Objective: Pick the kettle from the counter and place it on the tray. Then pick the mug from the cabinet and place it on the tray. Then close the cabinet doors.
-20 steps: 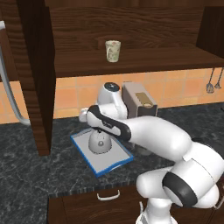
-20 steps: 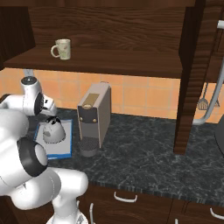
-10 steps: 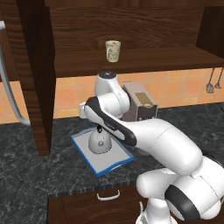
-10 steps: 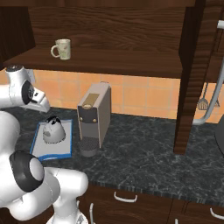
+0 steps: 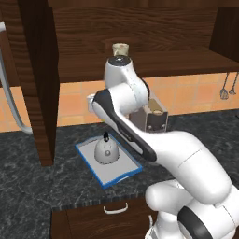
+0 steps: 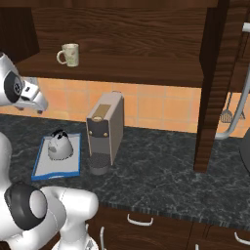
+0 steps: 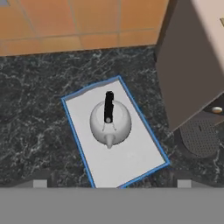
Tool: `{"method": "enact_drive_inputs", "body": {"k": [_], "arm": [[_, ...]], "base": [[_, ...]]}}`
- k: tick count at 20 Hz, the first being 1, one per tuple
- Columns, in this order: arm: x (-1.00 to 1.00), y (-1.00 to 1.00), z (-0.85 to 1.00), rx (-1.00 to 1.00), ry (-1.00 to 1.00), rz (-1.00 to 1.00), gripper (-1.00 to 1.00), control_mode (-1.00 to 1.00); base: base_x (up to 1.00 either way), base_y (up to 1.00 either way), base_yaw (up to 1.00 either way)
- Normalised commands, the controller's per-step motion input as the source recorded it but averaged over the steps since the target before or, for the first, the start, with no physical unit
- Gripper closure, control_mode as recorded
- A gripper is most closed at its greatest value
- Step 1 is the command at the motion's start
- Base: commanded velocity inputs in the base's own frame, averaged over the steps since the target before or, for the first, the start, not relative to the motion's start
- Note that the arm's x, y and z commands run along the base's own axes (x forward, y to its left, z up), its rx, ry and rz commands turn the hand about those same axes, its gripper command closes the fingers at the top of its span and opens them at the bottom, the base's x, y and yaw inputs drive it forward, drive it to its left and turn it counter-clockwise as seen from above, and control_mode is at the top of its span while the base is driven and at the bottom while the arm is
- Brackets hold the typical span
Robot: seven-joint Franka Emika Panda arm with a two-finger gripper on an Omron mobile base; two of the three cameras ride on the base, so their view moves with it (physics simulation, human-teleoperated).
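The silver-grey kettle [image 5: 106,150] [image 6: 59,145] [image 7: 110,121] with its black knob stands upright in the middle of the blue-rimmed tray [image 5: 122,174] [image 6: 43,169] [image 7: 131,162] on the dark counter [image 6: 161,166]. My gripper [image 7: 111,183] [image 6: 40,106] hangs well above the kettle, open and empty, its tips wide apart. The cream mug [image 6: 69,54] [image 5: 120,47] sits on the shelf of the cabinet [image 6: 127,68], partly behind my arm in the left base view. Both cabinet doors [image 5: 39,79] [image 6: 215,83] stand open.
A tall grey coffee machine [image 6: 105,127] [image 5: 151,116] [image 7: 192,61] stands right beside the tray. Utensils [image 6: 227,113] hang on the tiled wall. Long silver door handles [image 5: 11,102] jut out at the sides. Drawers [image 6: 139,220] run under the counter edge.
The hand has risen and drawn back from just above the kettle to near shelf height. The kettle stays put on the tray, and the jaws stay open.
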Motion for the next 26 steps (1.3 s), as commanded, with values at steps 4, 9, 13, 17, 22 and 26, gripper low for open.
{"method": "enact_drive_inputs", "body": {"k": [4,9,13,17,22,26], "arm": [[-0.13,-0.36,1.0,-0.09,-0.13,-0.02,-1.0,-1.0],[0.01,-0.2,0.95,-0.17,-0.54,-0.01,-1.0,-1.0],[0.01,-0.02,0.71,-0.17,-0.61,-0.01,-1.0,-1.0],[0.14,-0.31,0.06,-0.02,0.0,-0.02,-1.0,-1.0],[0.24,-0.09,0.0,0.0,-0.02,-0.02,-1.0,-1.0],[0.12,0.0,0.15,0.0,0.0,-0.07,-1.0,-1.0]], "base": [[0.0,0.0,0.0],[0.0,0.0,0.0],[0.0,0.0,0.0],[0.0,0.0,0.0],[0.0,0.0,0.0],[0.0,0.0,0.0]]}}
